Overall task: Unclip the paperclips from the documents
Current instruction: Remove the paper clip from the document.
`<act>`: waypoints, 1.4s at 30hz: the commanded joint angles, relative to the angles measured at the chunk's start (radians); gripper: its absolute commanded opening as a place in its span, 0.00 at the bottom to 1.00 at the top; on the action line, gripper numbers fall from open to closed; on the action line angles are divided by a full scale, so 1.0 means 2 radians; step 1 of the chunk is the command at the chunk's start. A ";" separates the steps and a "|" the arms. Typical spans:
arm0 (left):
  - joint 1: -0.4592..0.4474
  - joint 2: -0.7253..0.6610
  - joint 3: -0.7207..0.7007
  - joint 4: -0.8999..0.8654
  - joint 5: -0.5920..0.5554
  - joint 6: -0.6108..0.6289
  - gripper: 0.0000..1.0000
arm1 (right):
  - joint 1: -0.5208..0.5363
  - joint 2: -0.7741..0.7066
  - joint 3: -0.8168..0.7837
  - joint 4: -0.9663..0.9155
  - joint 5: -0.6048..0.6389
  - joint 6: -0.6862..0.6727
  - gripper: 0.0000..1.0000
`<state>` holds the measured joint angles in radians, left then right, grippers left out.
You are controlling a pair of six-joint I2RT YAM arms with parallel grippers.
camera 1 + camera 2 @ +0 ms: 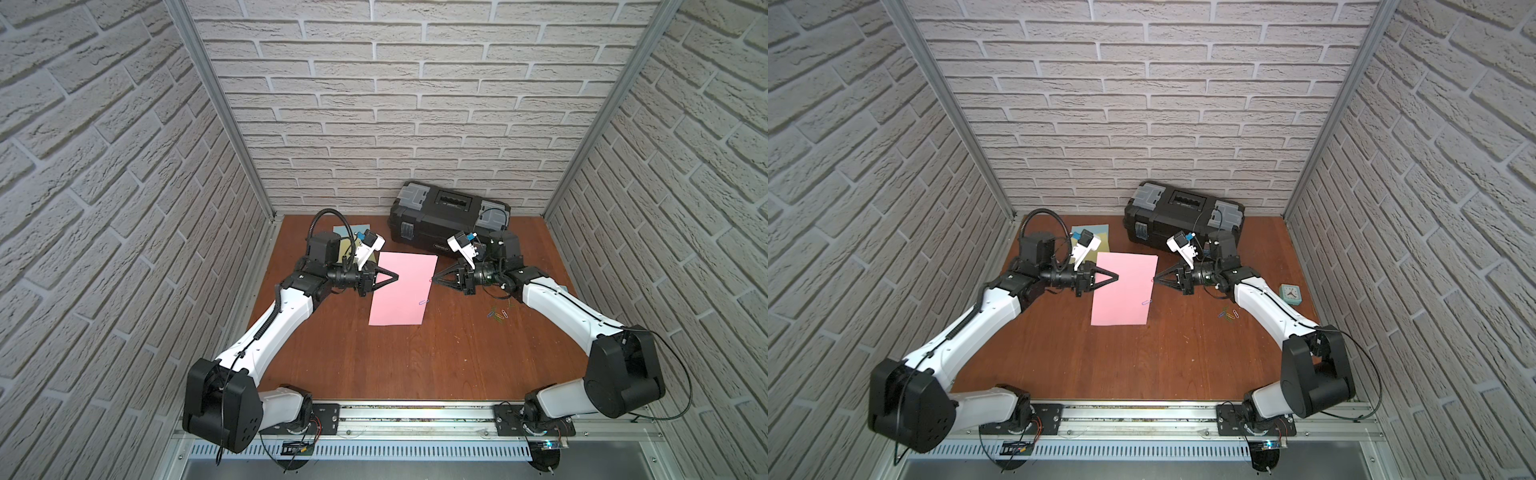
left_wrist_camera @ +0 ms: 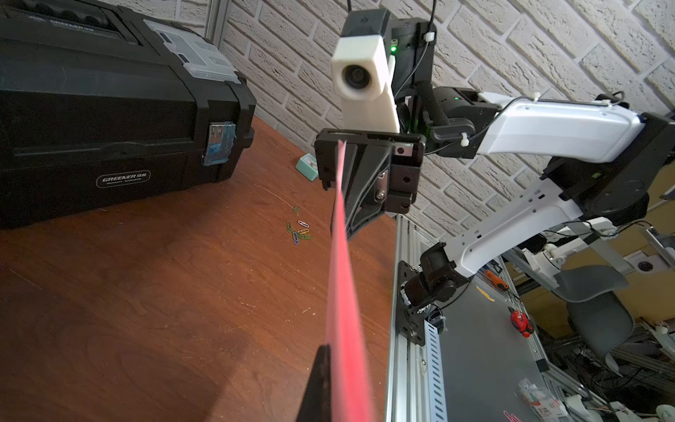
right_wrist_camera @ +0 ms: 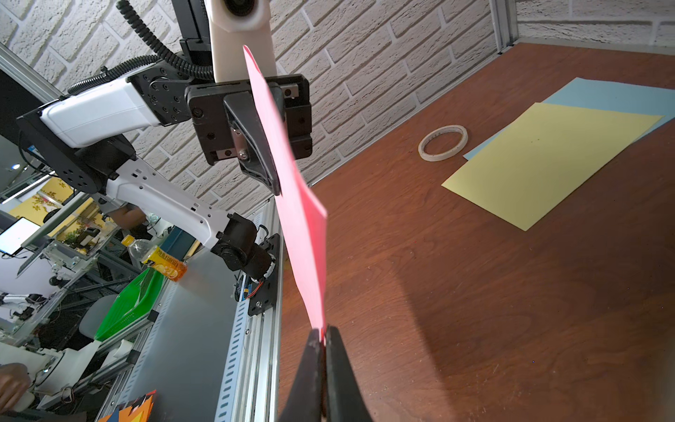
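Observation:
A pink document [image 1: 403,291] [image 1: 1123,291] hangs flat above the table, stretched between my two grippers. My left gripper [image 1: 397,276] [image 2: 330,350] is shut on its left edge. At the right edge my right gripper [image 1: 433,279] [image 3: 323,332] is shut where a small pink paperclip [image 1: 430,281] shows at the tips. A purple paperclip [image 1: 423,301] [image 1: 1145,302] is still on the right edge, nearer the front. Several loose paperclips [image 1: 498,312] [image 2: 299,234] lie in a pile on the table under the right forearm. The yellow document [image 3: 548,164] lies on the light blue document [image 3: 613,95] at the back left.
A black toolbox [image 1: 449,220] stands against the back wall. A clear tape roll [image 3: 442,142] lies beside the yellow and blue sheets. A small teal clock [image 1: 1290,294] sits at the right, behind the right arm. Brick walls close three sides, and a metal rail [image 1: 415,415] runs along the front.

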<state>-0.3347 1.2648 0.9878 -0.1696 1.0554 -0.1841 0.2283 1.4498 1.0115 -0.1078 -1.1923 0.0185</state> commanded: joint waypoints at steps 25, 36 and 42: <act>0.005 -0.009 0.003 0.002 -0.002 0.014 0.00 | -0.088 -0.045 -0.091 -0.029 0.210 0.091 0.03; 0.005 -0.008 0.003 0.004 -0.002 0.013 0.00 | -0.164 -0.040 -0.147 -0.082 0.346 0.155 0.03; 0.005 -0.008 0.002 0.004 -0.002 0.013 0.00 | -0.177 -0.016 -0.148 -0.096 0.374 0.161 0.03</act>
<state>-0.3302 1.2644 0.9882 -0.1799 1.0515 -0.1764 -0.1188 1.3998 0.7189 -0.2852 -0.4927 0.3195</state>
